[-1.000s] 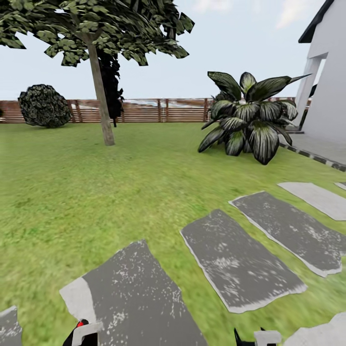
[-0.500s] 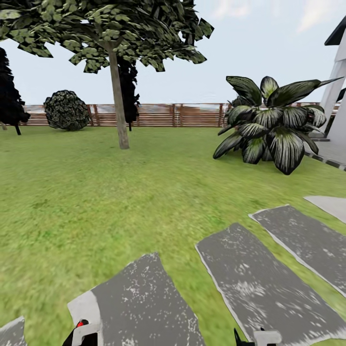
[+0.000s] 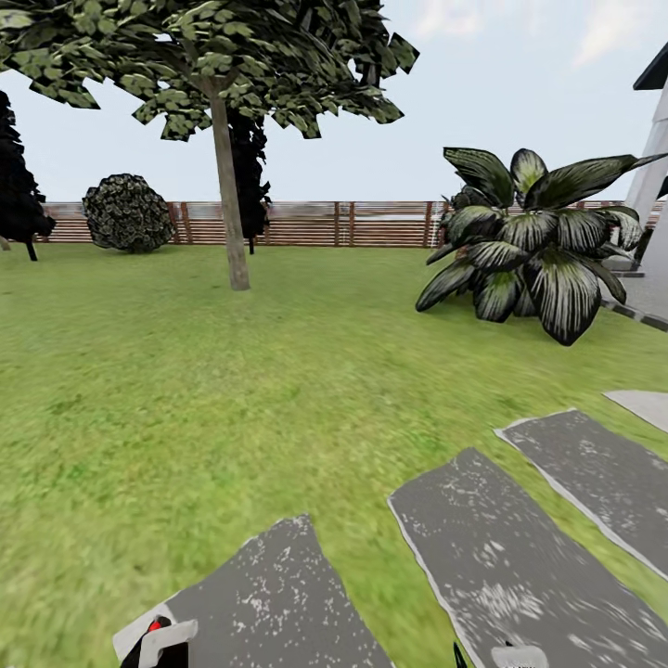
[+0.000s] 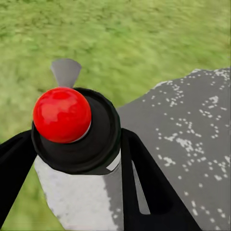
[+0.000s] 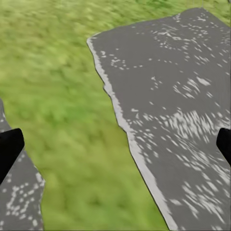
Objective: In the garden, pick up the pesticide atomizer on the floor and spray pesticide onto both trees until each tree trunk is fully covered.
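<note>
Camera crept forward; one leafy tree [image 3: 229, 199], darker ones behind; four stepping stones [image 3: 520, 566].

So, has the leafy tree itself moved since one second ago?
No. The leafy tree keeps its place beside the round bush and in front of the fence. The whole head view shifted together, so the camera moved.
</note>
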Tool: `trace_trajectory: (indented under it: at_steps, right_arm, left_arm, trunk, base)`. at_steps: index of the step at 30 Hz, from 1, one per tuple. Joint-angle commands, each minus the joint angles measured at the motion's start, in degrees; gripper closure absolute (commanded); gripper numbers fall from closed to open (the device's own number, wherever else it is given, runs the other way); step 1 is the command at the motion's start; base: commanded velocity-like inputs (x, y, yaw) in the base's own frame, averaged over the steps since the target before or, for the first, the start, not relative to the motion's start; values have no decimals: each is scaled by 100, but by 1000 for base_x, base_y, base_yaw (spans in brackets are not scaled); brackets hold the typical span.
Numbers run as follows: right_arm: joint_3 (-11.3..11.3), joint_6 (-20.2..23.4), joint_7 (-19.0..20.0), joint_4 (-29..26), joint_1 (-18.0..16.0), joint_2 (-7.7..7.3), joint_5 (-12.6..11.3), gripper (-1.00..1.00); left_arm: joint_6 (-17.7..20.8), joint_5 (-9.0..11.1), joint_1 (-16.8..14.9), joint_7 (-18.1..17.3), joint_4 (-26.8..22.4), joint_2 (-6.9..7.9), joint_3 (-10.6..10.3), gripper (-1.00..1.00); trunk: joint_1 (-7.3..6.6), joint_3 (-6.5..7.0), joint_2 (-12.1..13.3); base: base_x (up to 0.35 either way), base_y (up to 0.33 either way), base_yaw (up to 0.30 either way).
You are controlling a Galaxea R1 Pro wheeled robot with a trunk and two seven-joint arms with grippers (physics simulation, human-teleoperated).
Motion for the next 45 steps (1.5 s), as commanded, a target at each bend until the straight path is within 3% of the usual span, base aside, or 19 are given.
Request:
trace_trajectory:
  at_steps: [1, 45]
  right_arm:
    - [0, 0, 0, -4, 0, 0, -1, -100]
    - [0, 9, 0, 19, 0, 9, 3, -100]
  left_arm:
    - [0, -1, 0, 0, -1, 0, 0, 100]
    - [0, 4, 0, 9, -1, 8, 9, 100]
  trunk:
    - [0, 0, 0]
    - [0, -260, 0]
  base:
    - [330, 77, 0]
    - [330, 77, 145]
